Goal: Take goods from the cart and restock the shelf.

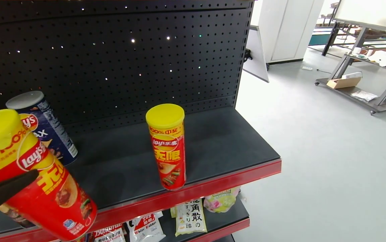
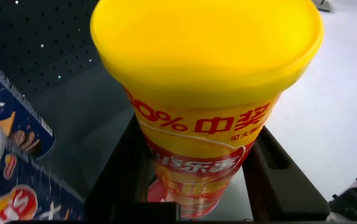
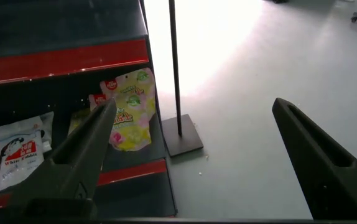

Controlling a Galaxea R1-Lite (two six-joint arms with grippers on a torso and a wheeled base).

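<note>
A red chip can with a yellow lid (image 1: 35, 178) hangs tilted over the front left of the black shelf board (image 1: 220, 141). My left gripper (image 2: 197, 180) is shut on it, one black finger (image 1: 8, 190) crossing its side. In the left wrist view the can's lid (image 2: 206, 43) looms between both fingers. A matching red can (image 1: 166, 148) stands upright near the shelf's red front edge. A blue can (image 1: 45, 127) stands behind the held one, by the pegboard. My right gripper (image 3: 194, 106) is open and holds nothing, low beside the bottom shelves.
Snack bags (image 1: 188, 216) lie on the lower shelves, also seen as the bags (image 3: 129, 109) in the right wrist view. A thin post on a base plate (image 3: 173, 74) stands by the shelf end. Bare grey floor (image 1: 331, 151) lies to the right, with a wheeled rack (image 1: 364, 90) far back.
</note>
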